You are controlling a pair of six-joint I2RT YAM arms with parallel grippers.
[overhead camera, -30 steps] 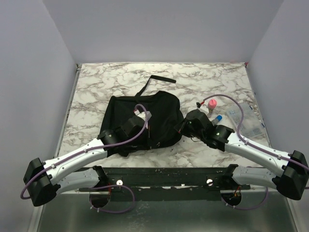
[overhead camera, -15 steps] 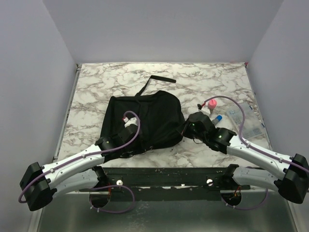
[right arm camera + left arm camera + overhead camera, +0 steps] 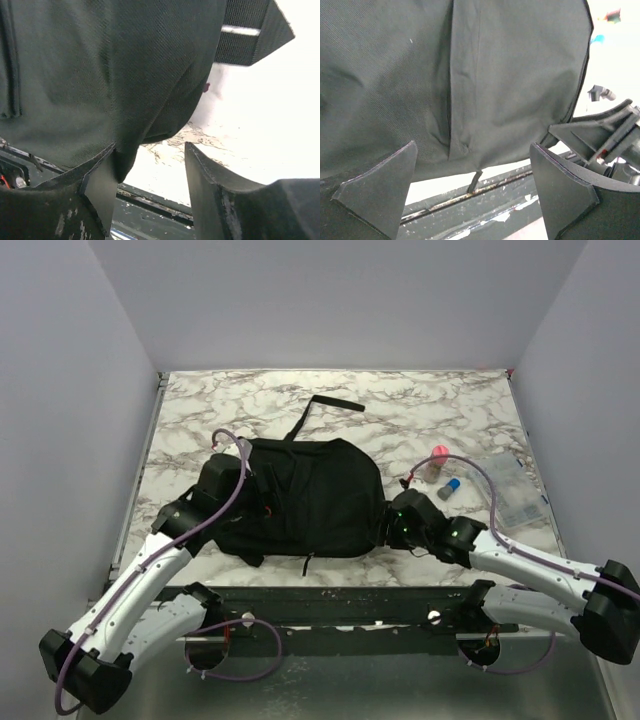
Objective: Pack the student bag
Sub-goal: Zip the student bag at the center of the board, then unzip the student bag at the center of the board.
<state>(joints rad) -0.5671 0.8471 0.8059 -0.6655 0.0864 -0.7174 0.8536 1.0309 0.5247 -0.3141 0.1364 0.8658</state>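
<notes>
Edges of student bag (image 3: 310, 495) flanked by left fingers (image 3: 380, 192) and right fingers (image 3: 215, 190), both spread empty.

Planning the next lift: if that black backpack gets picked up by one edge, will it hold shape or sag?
Probably sag: the backpack lies creased and slumped, so it looks floppy. Lying flat and wide, it seems unlikely to roll. Its coarse weave probably isn't slippery.

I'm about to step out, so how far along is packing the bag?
Done: unclear; the bag lies on the table, contents hidden. In hand: nothing; left tool and right tool are open at its two sides. Left: a pink-capped item, a blue-capped item and a clear case lie outside, to its right.
</notes>
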